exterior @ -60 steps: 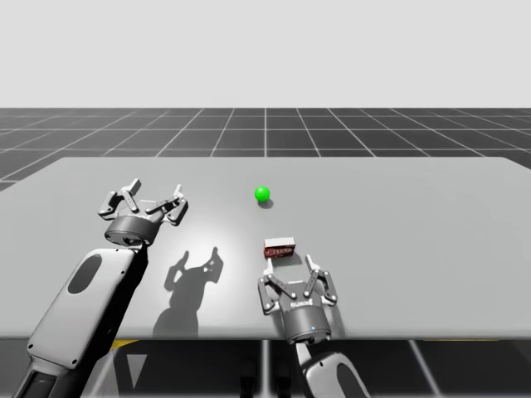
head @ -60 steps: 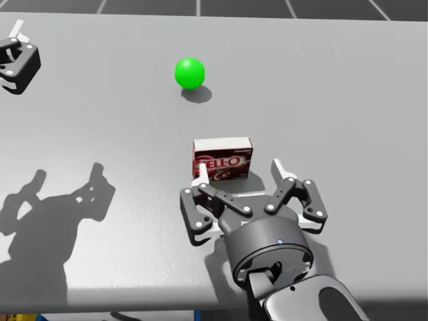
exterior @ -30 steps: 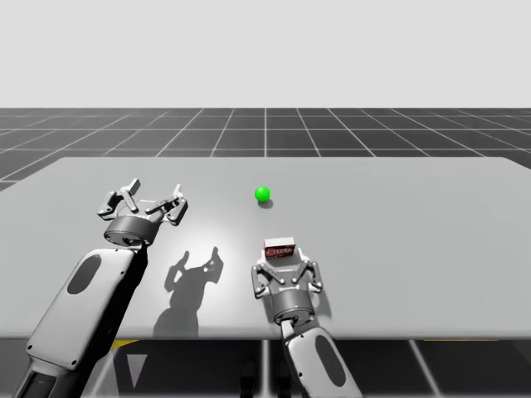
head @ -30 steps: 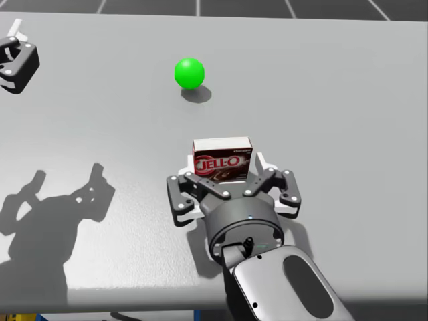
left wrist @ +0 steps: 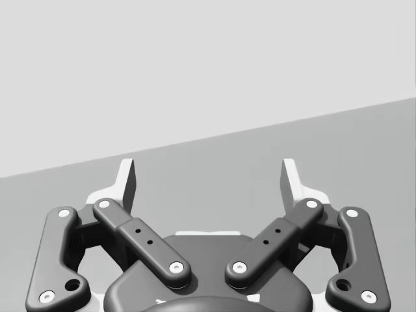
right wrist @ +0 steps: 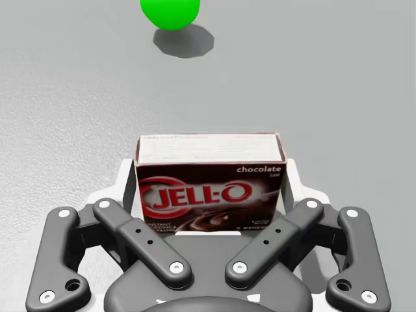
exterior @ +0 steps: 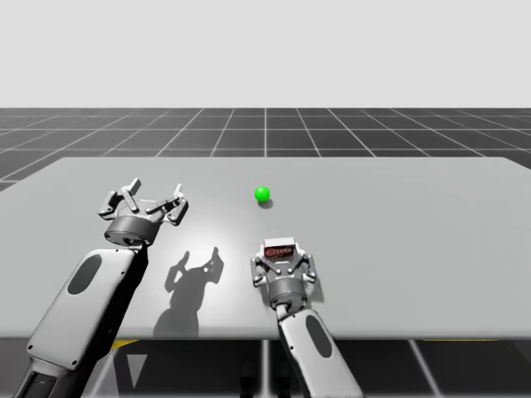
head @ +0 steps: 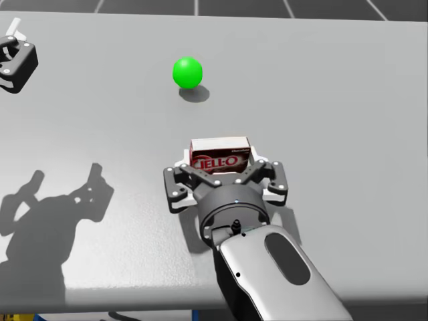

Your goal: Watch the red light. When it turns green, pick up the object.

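1. Right wrist view: the dark red box [right wrist: 209, 195] stands on a long narrow side on the table [exterior: 415, 215], front face toward my cam. It sits between the fingers of my right gripper [right wrist: 208, 185].
2. R gripper is spread wide, not clamped, one finger at each short end of the box. They're very close to the ends, but I can't tell if either touches.
3. My left gripper [left wrist: 208, 185] is also spread wide w/ nothing between the fingers. In the high view it hangs over the table's left part, well apart from the box.
4. The green light [right wrist: 169, 12] is beyond the box, apart from it. It reads green, so I judge pickup is allowed.
5. Handling, my guess: a small cardboard carton, prob. light. It's stiff enough to pinch, but the walls would dent under hard squeeze, and the glossy print may be a bit slick.
6. Where to hold: across the two short ends, about mid-height, i.e. where the fingers already flank it. Moderate force only.
7. Print: the front has large white lettering on a red band over dark brown, plus smaller text. The top face is pale w/ fine print. I'm not reading any of it out.
8. Risk: if one finger lands first, the box may slide or twist, so close evenly, then lift straight up.
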### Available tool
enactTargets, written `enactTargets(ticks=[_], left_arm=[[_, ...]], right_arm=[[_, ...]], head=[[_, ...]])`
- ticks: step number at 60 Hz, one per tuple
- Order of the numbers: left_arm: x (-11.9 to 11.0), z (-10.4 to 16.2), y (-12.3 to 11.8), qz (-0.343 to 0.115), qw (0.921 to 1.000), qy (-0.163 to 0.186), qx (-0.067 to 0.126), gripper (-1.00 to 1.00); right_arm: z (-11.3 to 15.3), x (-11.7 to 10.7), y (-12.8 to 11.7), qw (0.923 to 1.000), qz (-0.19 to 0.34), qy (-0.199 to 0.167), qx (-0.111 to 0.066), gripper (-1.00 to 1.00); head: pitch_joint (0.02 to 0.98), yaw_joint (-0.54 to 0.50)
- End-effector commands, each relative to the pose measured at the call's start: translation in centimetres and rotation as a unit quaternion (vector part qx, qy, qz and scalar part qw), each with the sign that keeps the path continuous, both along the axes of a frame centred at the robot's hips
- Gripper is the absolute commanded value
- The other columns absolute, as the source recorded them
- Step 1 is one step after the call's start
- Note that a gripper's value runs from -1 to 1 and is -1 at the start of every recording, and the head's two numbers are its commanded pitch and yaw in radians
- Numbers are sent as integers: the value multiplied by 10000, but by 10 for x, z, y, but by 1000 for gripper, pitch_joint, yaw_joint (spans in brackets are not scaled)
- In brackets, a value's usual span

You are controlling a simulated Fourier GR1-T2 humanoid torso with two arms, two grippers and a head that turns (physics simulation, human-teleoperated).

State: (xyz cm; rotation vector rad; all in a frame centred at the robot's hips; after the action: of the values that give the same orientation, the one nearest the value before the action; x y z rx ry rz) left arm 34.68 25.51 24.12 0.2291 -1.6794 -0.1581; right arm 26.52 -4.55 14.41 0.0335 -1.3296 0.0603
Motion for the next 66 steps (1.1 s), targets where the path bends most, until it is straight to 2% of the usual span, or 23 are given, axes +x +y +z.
enactTargets(ticks=[1, 16, 19, 20, 21, 22, 23, 24, 38, 58, 66], left_arm=[[0, 0, 0, -4, 10000, 0, 1, -1000], [0, 0, 0, -4, 10000, 0, 2, -1000], [0, 0, 0, -4, 10000, 0, 1, -1000], [0, 0, 0, -4, 10000, 0, 1, -1000], [0, 0, 0, -4, 10000, 0, 1, -1000], [0, 0, 0, -4, 10000, 0, 1, -1000], [0, 0, 0, -4, 10000, 0, 1, -1000], [0, 0, 0, -4, 10000, 0, 1, -1000], [0, 0, 0, -4, 10000, 0, 1, -1000], [-1, -3, -5, -45, 10000, 13, 55, -1000], [-1, -3, -6, -43, 10000, 14, 56, -1000]], right_arm=[[-4, 8, 2, 10000, -4, 29, -64, -1000], [-7, 15, 4, 9999, -3, 70, -123, -1000], [-7, 16, 2, 9999, 124, 96, -47, -1000], [-7, 15, 2, 9999, 93, 60, -25, -938], [-7, 16, 2, 9999, 83, 54, -32, -116], [-7, 16, 2, 9999, 94, 53, -40, 807], [-7, 16, 2, 9999, 91, 38, -38, 960], [-7, 16, 1, 10000, 81, 22, -37, 1000], [-8, 16, 0, 10000, 77, 9, -42, 1000], [-6, 16, -2, 10000, 67, -33, 4, 1000], [-5, 16, -2, 10000, 73, -58, 4, 1000]], head=[[849, -57], [850, -57], [850, -58], [850, -58], [850, -58], [850, -59], [850, -59], [849, -59], [800, -57], [560, -62], [494, -61]])
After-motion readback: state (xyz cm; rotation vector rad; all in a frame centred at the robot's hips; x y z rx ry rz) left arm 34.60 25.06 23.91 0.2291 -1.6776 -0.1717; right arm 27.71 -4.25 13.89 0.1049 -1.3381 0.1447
